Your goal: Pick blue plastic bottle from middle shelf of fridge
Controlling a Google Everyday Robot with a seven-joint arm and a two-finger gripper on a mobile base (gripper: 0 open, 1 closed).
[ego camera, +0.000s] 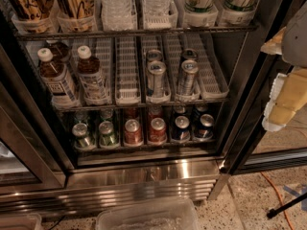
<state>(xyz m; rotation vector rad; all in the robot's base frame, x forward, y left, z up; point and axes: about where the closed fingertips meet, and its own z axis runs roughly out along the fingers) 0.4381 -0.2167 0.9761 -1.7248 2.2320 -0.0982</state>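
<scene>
Bottle (91, 78) stands upright on the middle shelf (144, 103), cap up.
Gripper (287, 102) hangs well right of the bottle; it is open and grips nothing.

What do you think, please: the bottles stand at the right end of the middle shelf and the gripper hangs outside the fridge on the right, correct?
Not quite: the camera view shows the bottles at the left end of the middle shelf. The gripper does hang outside the fridge on the right.
</scene>
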